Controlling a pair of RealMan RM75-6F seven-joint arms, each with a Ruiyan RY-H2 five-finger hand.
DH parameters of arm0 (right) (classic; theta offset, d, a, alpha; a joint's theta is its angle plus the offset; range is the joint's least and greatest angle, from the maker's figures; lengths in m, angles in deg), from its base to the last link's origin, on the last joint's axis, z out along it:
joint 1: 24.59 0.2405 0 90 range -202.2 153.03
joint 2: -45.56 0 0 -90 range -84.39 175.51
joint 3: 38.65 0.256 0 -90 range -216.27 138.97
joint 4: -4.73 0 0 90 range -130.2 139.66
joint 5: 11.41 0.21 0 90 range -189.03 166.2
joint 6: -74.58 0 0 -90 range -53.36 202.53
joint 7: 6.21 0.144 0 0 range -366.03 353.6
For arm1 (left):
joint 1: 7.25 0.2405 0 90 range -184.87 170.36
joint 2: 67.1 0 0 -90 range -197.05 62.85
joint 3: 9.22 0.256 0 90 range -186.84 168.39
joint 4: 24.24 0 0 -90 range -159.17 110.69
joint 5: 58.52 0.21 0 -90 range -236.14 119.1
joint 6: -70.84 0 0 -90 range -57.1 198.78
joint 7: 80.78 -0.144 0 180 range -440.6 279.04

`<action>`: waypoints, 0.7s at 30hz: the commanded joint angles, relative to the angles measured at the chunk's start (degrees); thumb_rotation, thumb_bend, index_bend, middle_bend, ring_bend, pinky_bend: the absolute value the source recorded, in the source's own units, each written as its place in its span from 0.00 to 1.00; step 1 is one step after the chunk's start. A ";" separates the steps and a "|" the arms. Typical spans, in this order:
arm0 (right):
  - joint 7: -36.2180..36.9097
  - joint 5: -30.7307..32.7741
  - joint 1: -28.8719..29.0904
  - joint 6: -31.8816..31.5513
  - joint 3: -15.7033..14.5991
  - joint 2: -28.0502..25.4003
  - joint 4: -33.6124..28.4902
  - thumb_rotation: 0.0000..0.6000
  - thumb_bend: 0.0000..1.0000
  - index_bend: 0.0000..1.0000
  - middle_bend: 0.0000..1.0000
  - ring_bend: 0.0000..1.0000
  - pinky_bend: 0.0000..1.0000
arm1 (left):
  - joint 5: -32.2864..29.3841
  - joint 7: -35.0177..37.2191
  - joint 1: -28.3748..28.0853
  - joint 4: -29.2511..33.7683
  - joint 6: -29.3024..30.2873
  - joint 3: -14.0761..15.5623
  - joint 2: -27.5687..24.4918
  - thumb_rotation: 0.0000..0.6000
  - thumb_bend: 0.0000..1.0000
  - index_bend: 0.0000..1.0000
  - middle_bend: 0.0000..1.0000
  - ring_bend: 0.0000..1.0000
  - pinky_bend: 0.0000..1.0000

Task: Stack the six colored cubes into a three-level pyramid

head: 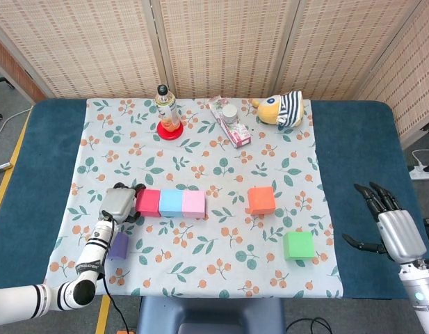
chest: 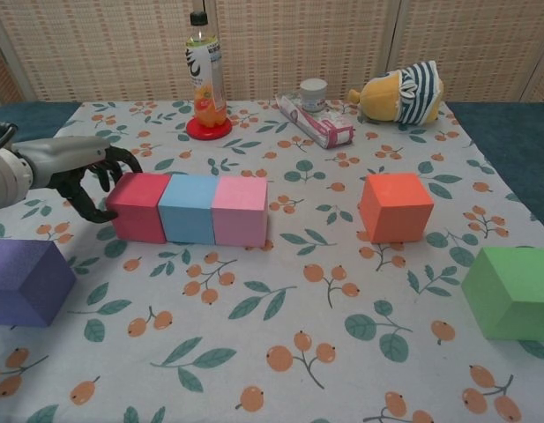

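**Three cubes in a row, left hand against the red one**

Head view: on the floral tablecloth [head: 200, 149], a red cube [head: 148, 202], a light blue cube [head: 171, 202] and a pink cube [head: 194, 203] sit side by side, touching, in one row. The left hand [head: 119, 202] rests against the red cube's outer face, fingers curled toward it, gripping nothing. A purple cube [head: 118, 245] lies nearer the table's front edge, partly hidden by the left forearm. An orange cube [head: 261, 200] stands apart to the right, and a green cube [head: 298, 245] sits further forward. The right hand [head: 389, 221] hovers over the blue table cover beside the cloth, fingers spread and empty.

Chest view: the left hand [chest: 82, 172] touches the red cube [chest: 138, 206] with its dark fingertips [chest: 107, 214]; it is open. The light blue cube [chest: 189, 208] and pink cube [chest: 240, 210] adjoin it. The purple cube [chest: 26, 282], orange cube [chest: 395, 206] and green cube [chest: 511, 292] each stand alone. At the back stand a plastic drink bottle [chest: 204, 77] on a red coaster, a small jar [chest: 313, 94], a pink packet [chest: 320, 122] and a striped plush toy [chest: 402, 92].
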 commanded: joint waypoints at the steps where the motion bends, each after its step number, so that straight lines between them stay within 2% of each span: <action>1: 0.01 0.01 -0.04 0.00 -0.02 -0.02 0.03 0.74 0.10 0.00 0.13 0.00 0.11 | 0.01 -0.16 -0.03 -0.13 0.59 -0.29 0.43 1.00 0.34 0.21 0.34 0.31 0.19; 21: 0.41 0.17 -0.27 -0.06 0.06 -0.12 0.36 0.74 0.09 0.00 0.13 0.00 0.11 | -1.47 -0.48 -0.22 -0.72 -0.23 -1.24 0.35 1.00 0.34 0.19 0.34 0.31 0.19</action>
